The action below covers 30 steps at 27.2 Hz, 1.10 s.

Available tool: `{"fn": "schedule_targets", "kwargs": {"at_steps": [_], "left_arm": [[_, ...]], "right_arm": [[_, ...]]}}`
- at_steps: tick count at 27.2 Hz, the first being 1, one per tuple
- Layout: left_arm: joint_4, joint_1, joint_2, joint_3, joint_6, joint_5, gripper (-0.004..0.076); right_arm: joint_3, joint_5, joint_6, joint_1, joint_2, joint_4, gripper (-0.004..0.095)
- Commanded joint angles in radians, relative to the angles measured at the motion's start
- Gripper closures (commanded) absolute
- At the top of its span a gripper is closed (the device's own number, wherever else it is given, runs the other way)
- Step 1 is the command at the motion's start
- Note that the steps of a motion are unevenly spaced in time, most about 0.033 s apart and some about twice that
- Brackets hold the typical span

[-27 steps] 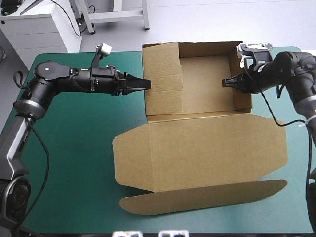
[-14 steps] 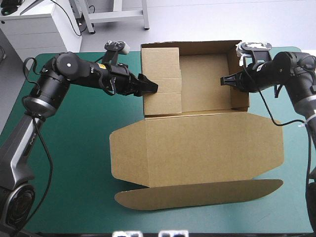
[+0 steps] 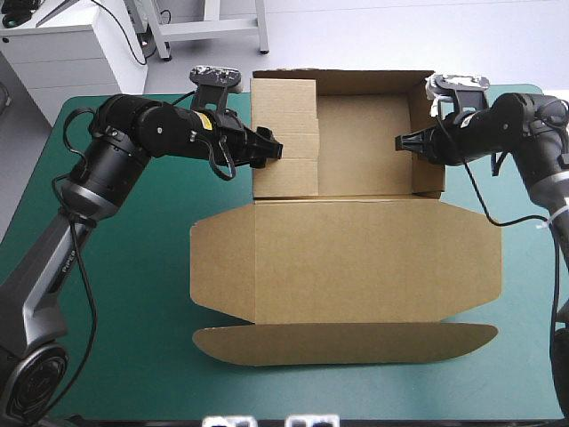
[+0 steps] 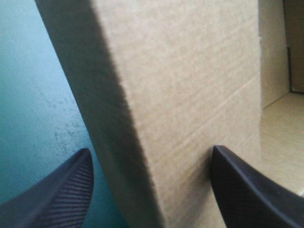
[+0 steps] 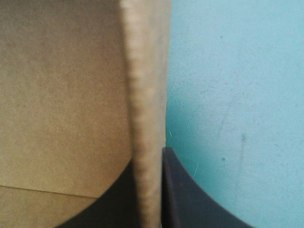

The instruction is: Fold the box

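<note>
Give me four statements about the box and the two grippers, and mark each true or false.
1. The right gripper is shut on the right wall of the box. True.
2. The left gripper is shut in a pointed arch. False: its fingers stand apart, with the left wall between them.
3. The lid lies flat on the teal-green cover, on the tray's near side. True.
4. The box is a flat sheet with no walls raised. False: its walls stand up around an open tray.
</note>
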Motion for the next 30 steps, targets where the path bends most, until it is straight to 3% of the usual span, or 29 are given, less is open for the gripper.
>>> {"fn": "schedule_targets", "kwargs": {"at_steps": [1,5,10,19,30], "left_arm": [[0.095,-0.032,-0.033,-0.029,-0.076,-0.048,0.0233],[0.156,-0.039,-0.020,-0.029,-0.120,-0.040,0.0255],[0.190,-0.039,-0.019,-0.029,-0.127,-0.040,0.0361],[0.138,-0.039,-0.013,-0.029,-0.076,-0.060,0.0733],[0.114,-0.039,0.122,-0.029,-0.007,-0.029,0.0732]], "right_arm": [[-0.033,-0.050,-0.001,0.001,-0.045,0.129,0.0922],[-0.033,-0.042,-0.011,0.003,-0.045,0.153,0.0922],[-0.033,-0.052,-0.028,0.003,-0.045,0.215,0.0922],[-0.033,-0.046,-0.036,0.019,-0.042,0.187,0.0922],[-0.033,0.010,-0.011,0.111,0.073,0.042,0.0922]]}}
